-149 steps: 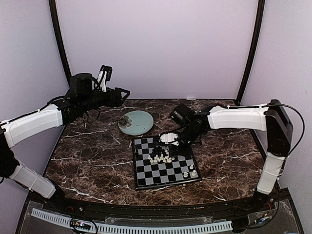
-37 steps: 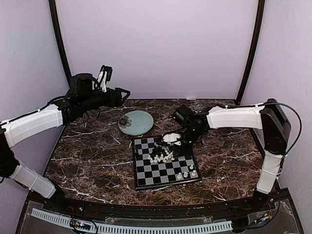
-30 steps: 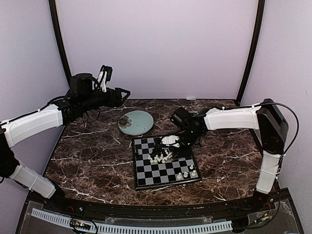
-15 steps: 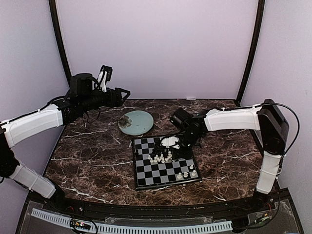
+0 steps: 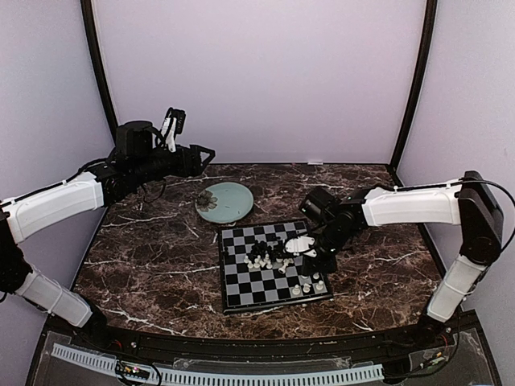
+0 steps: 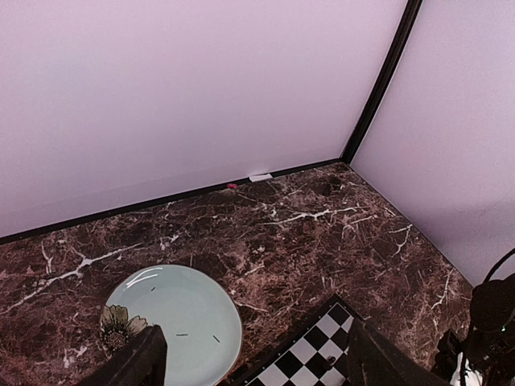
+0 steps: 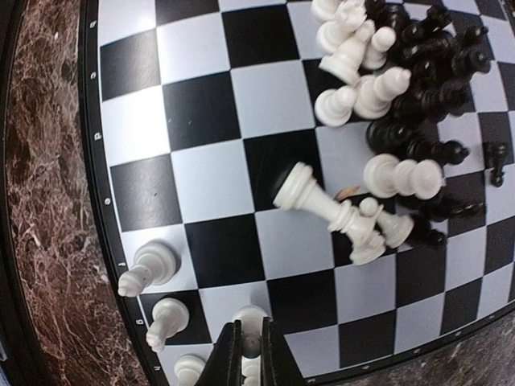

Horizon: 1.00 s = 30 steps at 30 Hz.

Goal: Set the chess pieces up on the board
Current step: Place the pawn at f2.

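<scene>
Right gripper [image 7: 250,338]: clenched on 1 cream piece [image 7: 248,315] at the board's [image 7: 201,181] edge. Left gripper [image 6: 256,338]: released, jaws wide, raised near the plate [image 6: 193,322]. Other chess pieces [image 7: 402,72]: heaped mid-board.

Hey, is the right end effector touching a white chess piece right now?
Touching. The right wrist view shows the right end effector pinching a white chess piece between both fingers, no gap.

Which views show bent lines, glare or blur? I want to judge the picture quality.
Right wrist view: lines on the board bow outward from the wide lens, but the chess pieces look sharp. Left wrist view: small white glare streaks on the plate. Top view: even light, pieces tiny.
</scene>
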{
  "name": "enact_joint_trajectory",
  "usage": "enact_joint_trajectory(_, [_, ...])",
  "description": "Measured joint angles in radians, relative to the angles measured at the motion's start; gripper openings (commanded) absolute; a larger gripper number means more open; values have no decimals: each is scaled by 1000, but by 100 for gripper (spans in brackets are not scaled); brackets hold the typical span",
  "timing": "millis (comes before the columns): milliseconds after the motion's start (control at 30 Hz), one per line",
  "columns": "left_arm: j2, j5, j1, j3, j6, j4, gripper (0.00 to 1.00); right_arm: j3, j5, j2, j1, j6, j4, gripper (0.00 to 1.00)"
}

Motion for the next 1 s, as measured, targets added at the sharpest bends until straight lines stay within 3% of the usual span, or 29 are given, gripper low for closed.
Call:
enact_joint_trajectory(800, [0, 3, 0, 0, -3, 0, 79, -41, -29, -2, -4, 16, 18, 13])
enact_joint_trajectory(1000, [0, 3, 0, 0, -2, 0, 79, -41, -30, 12, -4, 17, 18, 18])
